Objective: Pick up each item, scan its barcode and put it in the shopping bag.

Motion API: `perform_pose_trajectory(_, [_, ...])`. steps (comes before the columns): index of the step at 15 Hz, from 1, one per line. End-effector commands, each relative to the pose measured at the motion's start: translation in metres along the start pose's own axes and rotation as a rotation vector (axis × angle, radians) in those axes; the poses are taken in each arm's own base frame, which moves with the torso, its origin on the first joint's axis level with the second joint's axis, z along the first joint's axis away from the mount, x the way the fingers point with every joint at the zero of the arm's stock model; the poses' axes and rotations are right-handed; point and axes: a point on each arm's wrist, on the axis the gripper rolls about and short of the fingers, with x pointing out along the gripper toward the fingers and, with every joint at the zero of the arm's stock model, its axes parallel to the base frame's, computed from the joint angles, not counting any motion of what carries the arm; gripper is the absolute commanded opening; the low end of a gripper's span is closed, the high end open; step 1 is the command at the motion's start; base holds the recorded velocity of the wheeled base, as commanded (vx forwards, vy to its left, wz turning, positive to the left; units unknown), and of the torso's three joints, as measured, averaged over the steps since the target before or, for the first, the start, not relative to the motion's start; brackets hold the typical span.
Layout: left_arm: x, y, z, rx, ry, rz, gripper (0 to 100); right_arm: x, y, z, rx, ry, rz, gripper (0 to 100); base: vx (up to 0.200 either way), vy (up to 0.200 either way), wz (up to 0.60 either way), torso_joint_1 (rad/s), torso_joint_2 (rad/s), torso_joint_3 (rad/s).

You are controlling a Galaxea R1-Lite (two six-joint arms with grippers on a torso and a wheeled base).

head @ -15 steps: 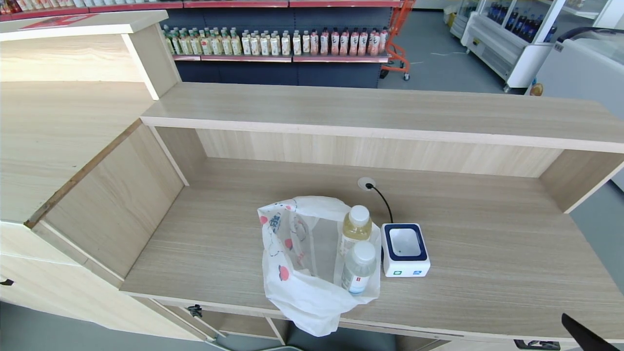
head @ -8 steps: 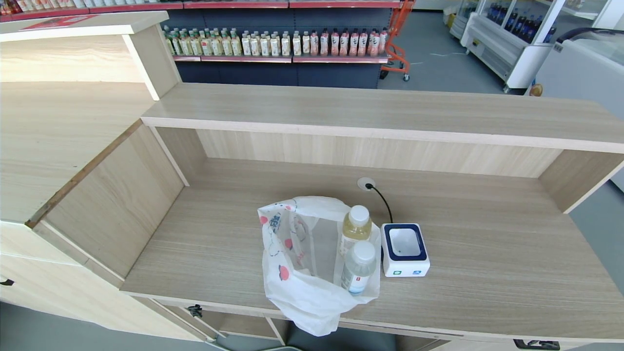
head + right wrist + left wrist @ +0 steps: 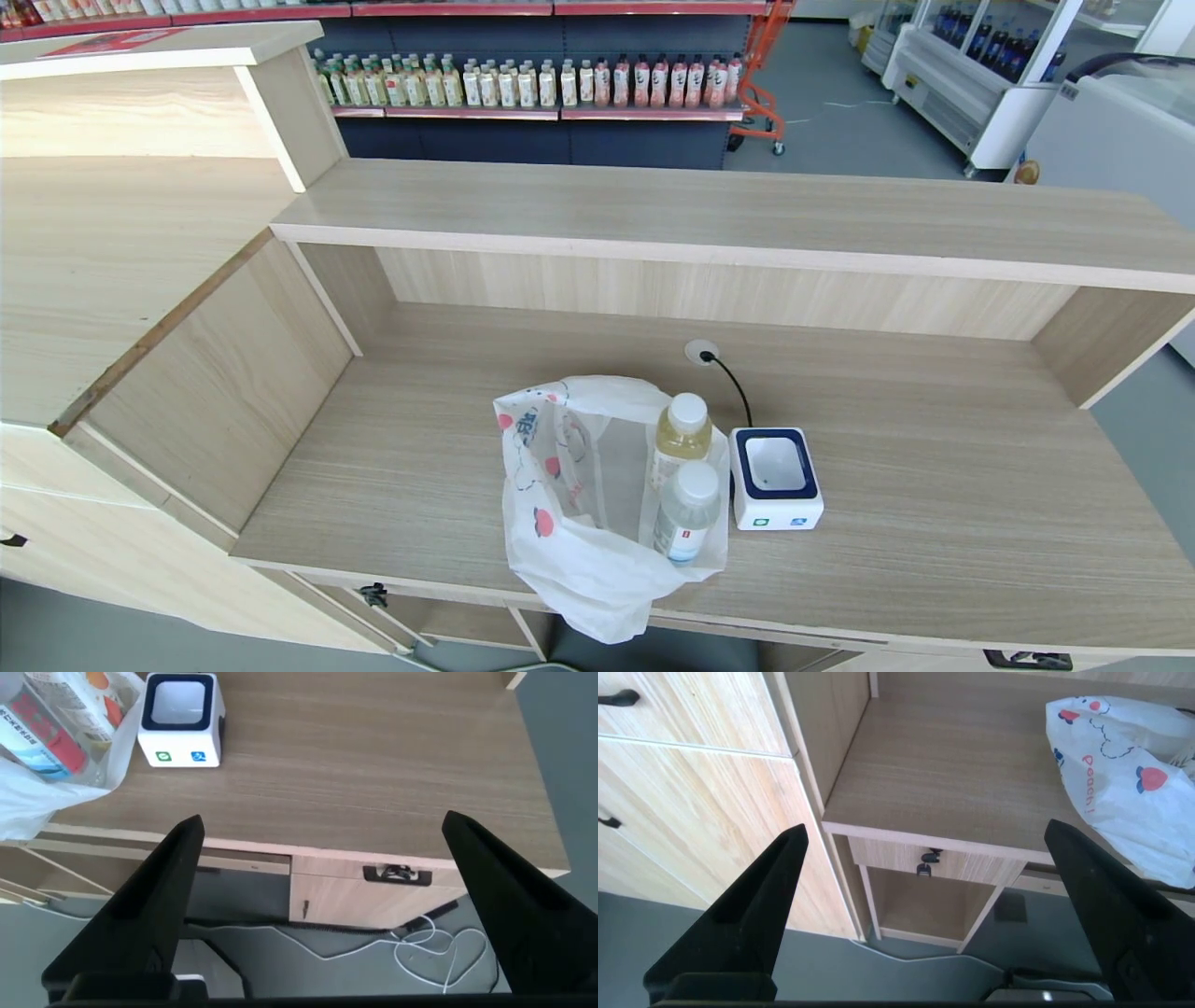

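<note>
I can read nothing here with certainty. The white plastic shopping bag (image 3: 560, 560) carries blue and red lettering among its printed fruit, too creased for me to make out. The clear plastic bottle (image 3: 688, 511) inside it has a label with a small red square. The white box scanner (image 3: 777, 478) shows a green icon and a blue icon on its front.

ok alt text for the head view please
A white plastic shopping bag with red prints stands open at the front edge of a light wood counter, holding a yellowish bottle and a clear bottle, both upright. A white and navy box scanner sits to its right.
</note>
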Motion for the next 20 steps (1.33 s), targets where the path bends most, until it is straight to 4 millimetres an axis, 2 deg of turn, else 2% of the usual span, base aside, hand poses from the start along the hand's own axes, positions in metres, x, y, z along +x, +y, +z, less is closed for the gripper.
perform_pose_trajectory(1, [0.0, 0.0, 0.0, -0.001, -0.001, 0.0, 100, 0.0003, 0.0001, -0.0005, -0.002, 0.009, 0.001, 100, 0.0, 0.0, 0.0, 0.0, 0.0, 0.0])
perform_pose_trajectory(3, [0.0, 0.0, -0.0001, 0.004, 0.001, 0.0, 100, 0.0003, 0.0001, -0.0005, -0.002, 0.009, 0.001, 100, 0.0, 0.0, 0.0, 0.0, 0.0, 0.0])
perform_pose_trajectory(8, [0.0, 0.0, 0.0, 0.002, -0.001, 0.0, 100, 0.0003, 0.0001, -0.0005, -0.002, 0.009, 0.001, 100, 0.0, -0.2, 0.0, 0.0, 0.0, 0.005])
perform_pose_trajectory(15, [0.0, 0.0, 0.0, 0.0, -0.001, 0.0, 100, 0.0003, 0.0001, -0.0005, -0.003, 0.009, 0.001, 100, 0.0, 0.0, 0.0, 0.0, 0.0, 0.0])
perform_pose_trajectory(18, [0.0, 0.0, 0.0, 0.004, -0.001, 0.0, 100, 0.0003, 0.0001, -0.0005, -0.003, 0.009, 0.001, 100, 0.2, -0.2, 0.0, -0.001, 0.0, 0.001])
perform_pose_trajectory(20, [0.0, 0.0, 0.0, -0.001, -0.001, 0.0, 100, 0.0003, 0.0001, -0.0005, 0.0, 0.009, 0.001, 100, 0.0, 0.0, 0.0, 0.0, 0.0, 0.0])
